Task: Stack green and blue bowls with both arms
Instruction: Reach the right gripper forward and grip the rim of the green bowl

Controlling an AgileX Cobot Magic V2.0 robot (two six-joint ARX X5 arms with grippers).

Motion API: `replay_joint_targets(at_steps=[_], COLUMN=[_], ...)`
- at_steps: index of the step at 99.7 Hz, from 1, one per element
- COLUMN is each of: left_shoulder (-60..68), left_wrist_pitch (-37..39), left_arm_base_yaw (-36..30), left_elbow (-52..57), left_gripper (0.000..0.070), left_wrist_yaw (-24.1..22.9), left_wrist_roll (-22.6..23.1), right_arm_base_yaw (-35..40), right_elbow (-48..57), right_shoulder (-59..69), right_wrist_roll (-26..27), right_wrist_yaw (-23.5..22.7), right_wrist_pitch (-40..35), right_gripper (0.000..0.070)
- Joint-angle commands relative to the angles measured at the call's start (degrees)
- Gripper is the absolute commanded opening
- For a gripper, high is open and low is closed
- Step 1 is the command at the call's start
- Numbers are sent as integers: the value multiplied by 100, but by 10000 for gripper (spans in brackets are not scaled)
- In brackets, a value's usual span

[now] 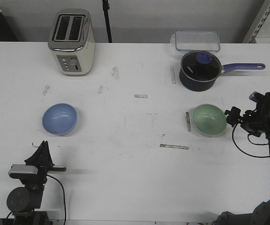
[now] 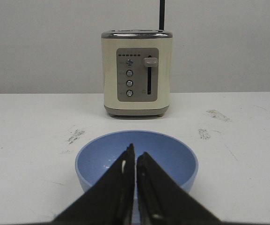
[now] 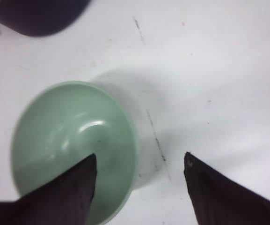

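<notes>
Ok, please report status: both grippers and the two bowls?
Left gripper shut, in front of light blue bowl. Right gripper open, straddling pale green bowl's rim. Nothing between bowls.

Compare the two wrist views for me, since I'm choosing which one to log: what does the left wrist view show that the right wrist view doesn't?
Only the left wrist view shows the blue bowl, the cream toaster behind it, and the left gripper with its fingers together. Only the right wrist view shows the green bowl, the right gripper open astride its rim, and a dark edge of the saucepan. Both show the scuffed white table.
</notes>
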Motion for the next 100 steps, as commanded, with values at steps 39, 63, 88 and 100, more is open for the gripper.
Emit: replay_joint_targets(at_steps=[39, 63, 88, 100], left_shoulder=[-11, -11, -11, -11], left_wrist_pitch=[87, 83, 85, 85], left_arm_base_yaw=[-2, -2, -2, -2], left_elbow=[-125, -125, -125, -125], left_gripper=[3, 3, 3, 3], left_wrist_yaw=[22, 22, 22, 22], left_wrist_roll=[-39, -42, -42, -39], right_arm_base_yaw=[520, 651, 649, 649], right_elbow=[13, 11, 7, 7], right_shoulder=[966, 1300, 1338, 1338], right_wrist_roll=[-96, -72, -66, -44], right_wrist_yaw=[4, 28, 55, 249], right_wrist_pitch=[308, 433, 481, 496], right_gripper=[409, 384, 71, 12])
